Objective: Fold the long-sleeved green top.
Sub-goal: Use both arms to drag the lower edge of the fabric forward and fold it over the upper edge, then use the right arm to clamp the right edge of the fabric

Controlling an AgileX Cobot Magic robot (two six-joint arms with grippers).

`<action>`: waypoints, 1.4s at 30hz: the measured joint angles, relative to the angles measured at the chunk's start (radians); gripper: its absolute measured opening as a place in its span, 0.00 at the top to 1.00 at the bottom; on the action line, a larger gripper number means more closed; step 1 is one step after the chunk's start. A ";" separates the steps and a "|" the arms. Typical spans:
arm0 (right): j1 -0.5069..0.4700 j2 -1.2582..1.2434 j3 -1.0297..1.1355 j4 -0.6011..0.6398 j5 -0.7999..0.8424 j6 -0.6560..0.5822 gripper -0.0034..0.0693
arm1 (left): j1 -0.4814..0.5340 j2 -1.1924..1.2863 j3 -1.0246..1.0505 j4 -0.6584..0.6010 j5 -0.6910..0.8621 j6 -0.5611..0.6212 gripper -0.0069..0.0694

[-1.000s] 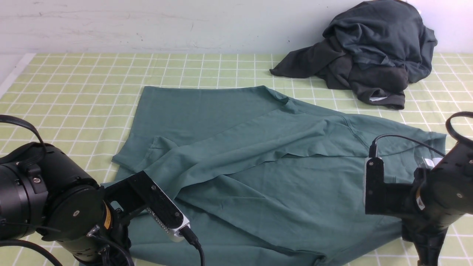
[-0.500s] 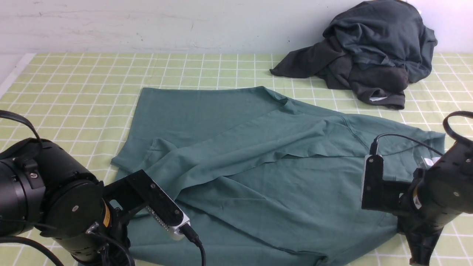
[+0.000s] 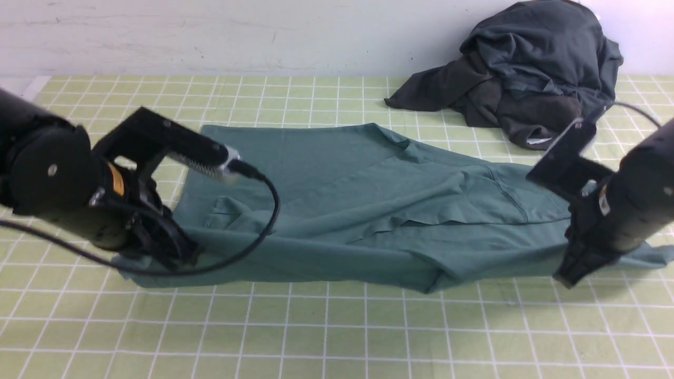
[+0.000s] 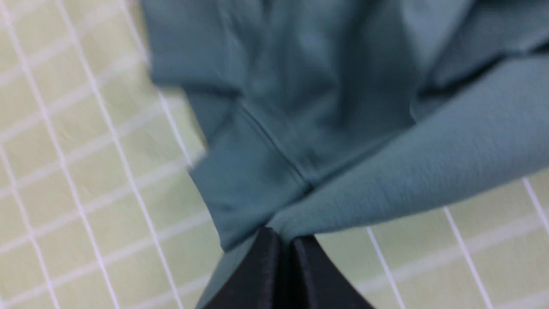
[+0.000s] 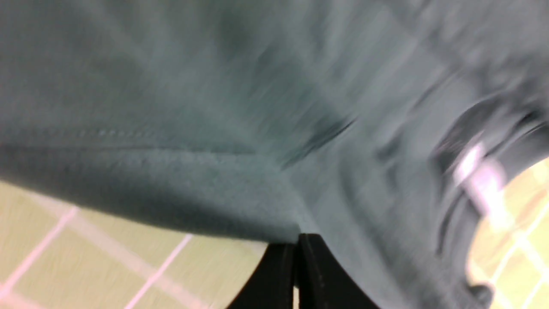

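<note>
**Two grippers stretch a green top across a checked table**

A yellow-green checked tablecloth (image 3: 337, 326) fills the scene from the pale rear wall forward. The green long-sleeved top (image 3: 358, 210) lies across its middle, spread from left to right. Its rear part rests flat, and its near edge is pulled into a long, taut line between the two arms. A heap of dark charcoal garments (image 3: 526, 79) sits against the wall at the rear right, close behind the top's body.

The left gripper (image 3: 179, 258) holds the near left end of the fabric. In the left wrist view its black fingers (image 4: 257, 274) press together, with teal cloth bunched at their tips. The right gripper (image 3: 566, 276) holds the near right end. Its fingers (image 5: 274, 279) are likewise closed on a fold of the same cloth. A small white patch (image 5: 472, 167), too blurred to read, shows near the neck opening in the right wrist view.
</note>
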 joint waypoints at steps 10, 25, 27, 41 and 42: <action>-0.130 0.288 -0.430 0.154 -0.056 -0.015 0.96 | 0.089 0.383 -0.485 0.021 -0.021 -0.006 0.90; -0.172 0.731 -0.969 0.183 -0.013 0.129 0.79 | 0.156 0.919 -0.986 0.084 -0.185 -0.081 0.58; -0.172 0.742 -1.000 0.170 0.003 0.201 0.69 | 0.174 0.955 -1.020 0.119 -0.186 -0.168 0.47; -0.024 0.851 -1.042 0.856 0.081 -0.485 0.95 | 0.160 0.938 -1.069 -0.203 0.280 0.131 0.86; -0.015 0.866 -1.042 0.881 0.053 -0.520 0.96 | 0.158 0.947 -1.069 -0.229 0.291 0.153 0.88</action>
